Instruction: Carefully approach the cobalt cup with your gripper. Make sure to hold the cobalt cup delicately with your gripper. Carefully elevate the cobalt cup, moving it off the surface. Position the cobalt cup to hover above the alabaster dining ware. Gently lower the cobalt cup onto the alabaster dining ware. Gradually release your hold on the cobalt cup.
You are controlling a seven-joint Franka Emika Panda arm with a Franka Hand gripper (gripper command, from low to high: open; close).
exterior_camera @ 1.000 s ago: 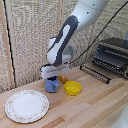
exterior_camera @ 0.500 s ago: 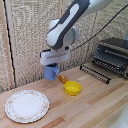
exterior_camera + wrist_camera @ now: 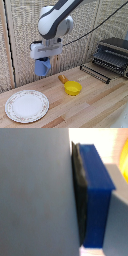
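Observation:
The cobalt cup [image 3: 42,66] hangs in the air well above the wooden table, held from above by my gripper [image 3: 44,59], whose white boxy end is shut on the cup's rim. The alabaster dining ware [image 3: 27,105], a round white plate with a beige patterned rim, lies on the table below the cup and toward the exterior view's left. In the wrist view the cup's blue wall [image 3: 35,193] fills most of the picture, and a dark pad with a blue fingertip [image 3: 96,198] presses against it.
A yellow bowl [image 3: 73,88] with an orange handle sits on the table to the exterior view's right of the plate. A dark toaster oven [image 3: 113,56] with a pulled-out rack [image 3: 95,72] stands at the back right. A woven wall panel rises behind.
The gripper has lifted the cobalt cup off the table, higher than half a second ago, and shifted it toward the exterior view's left, nearer the plate.

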